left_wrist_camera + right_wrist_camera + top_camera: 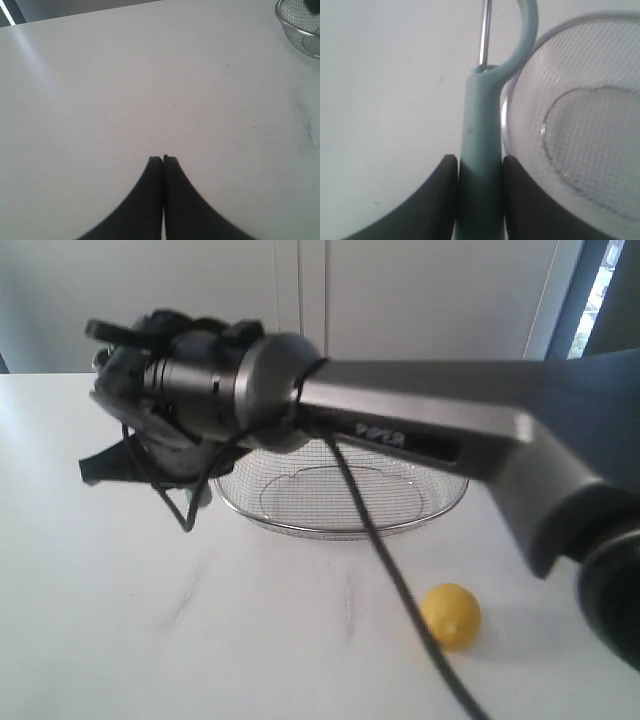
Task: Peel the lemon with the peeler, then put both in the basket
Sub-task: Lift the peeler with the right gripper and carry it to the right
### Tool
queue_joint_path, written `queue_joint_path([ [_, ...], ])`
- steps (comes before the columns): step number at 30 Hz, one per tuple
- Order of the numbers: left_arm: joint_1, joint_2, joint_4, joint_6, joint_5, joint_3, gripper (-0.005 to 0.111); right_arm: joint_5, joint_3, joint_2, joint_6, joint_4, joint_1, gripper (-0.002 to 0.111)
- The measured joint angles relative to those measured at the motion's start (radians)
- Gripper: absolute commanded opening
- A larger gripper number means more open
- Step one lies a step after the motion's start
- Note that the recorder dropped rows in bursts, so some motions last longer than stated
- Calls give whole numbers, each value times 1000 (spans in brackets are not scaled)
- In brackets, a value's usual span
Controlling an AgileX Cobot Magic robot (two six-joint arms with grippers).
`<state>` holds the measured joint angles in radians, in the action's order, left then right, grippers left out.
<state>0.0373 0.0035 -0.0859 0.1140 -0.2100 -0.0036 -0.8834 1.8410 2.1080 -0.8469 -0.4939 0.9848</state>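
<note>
2 right fingers [442,195] clamped the peeler [479,145] by its teal handle beside the basket [330,531]; left fingers [145,200] were closed, empty. The lemon [451,615] lay unheld on the surface [200,640], so it might roll under the blade.

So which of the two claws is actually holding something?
The right gripper: it pinches the peeler by its teal handle, beside the basket. The left gripper is shut on nothing, above the table.

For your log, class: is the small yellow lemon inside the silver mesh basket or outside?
Outside: the yellow lemon lies on the white table, apart from the silver mesh basket.
</note>
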Motion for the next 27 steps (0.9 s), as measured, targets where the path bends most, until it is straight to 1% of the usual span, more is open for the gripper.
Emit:
queue_joint_path([
  [2,0,0,0,0,0,0,0,-20,0,-52,33,-33,-2,0],
  [5,0,0,0,0,0,0,0,-29,0,-139,192,-21,-8,0],
  [10,0,0,0,0,0,0,0,-50,0,-250,563,113,-8,0],
  [11,0,0,0,0,0,0,0,-69,0,-275,666,158,-8,0],
  [14,0,0,0,0,0,0,0,-146,0,-327,831,242,-8,0],
  [17,0,0,0,0,0,0,0,-232,0,-370,900,271,-8,0],
  [20,0,0,0,0,0,0,0,-303,-16,-416,923,271,-8,0],
  [22,0,0,0,0,0,0,0,-324,-37,-442,928,273,-8,0],
  [27,0,0,0,0,0,0,0,-336,-153,-543,934,277,-25,0],
])
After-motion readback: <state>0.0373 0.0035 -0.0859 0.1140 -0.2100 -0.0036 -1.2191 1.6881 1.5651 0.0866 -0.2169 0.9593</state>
